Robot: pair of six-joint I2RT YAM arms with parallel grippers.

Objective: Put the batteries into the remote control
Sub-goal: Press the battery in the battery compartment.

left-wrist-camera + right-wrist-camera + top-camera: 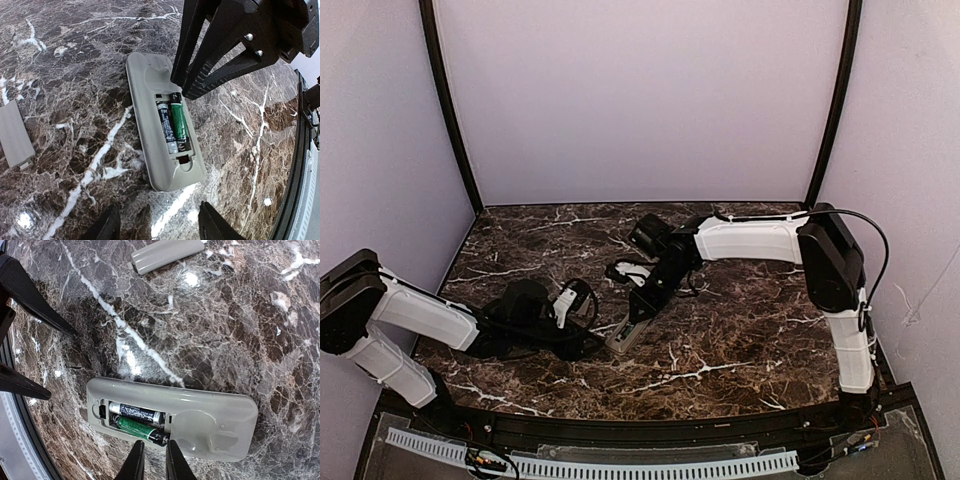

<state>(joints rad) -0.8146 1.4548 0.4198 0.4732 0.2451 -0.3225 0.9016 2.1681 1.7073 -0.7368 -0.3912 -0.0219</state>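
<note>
Both batteries (172,125) are sitting in the remote (145,120), back-up on the tabletop (75,75), I'm poising my right tool (153,452) slightly open and empty at the green one, left tool (157,222) released nearby, and only pressing that battery in and fitting the cover (15,132), lying apart, seem left.

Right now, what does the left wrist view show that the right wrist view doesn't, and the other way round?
Only left wrist: the right gripper seen from outside, fingers nearly together, tips at one end of the open bay of the remote. Only right wrist: the left gripper seen from outside, fingers spread wide, beside the remote. Both: the remote lying back up, the two batteries side by side in the bay, the black one seated, the green one with an end still sticking up, and the loose cover lying on the table apart from the remote.
</note>
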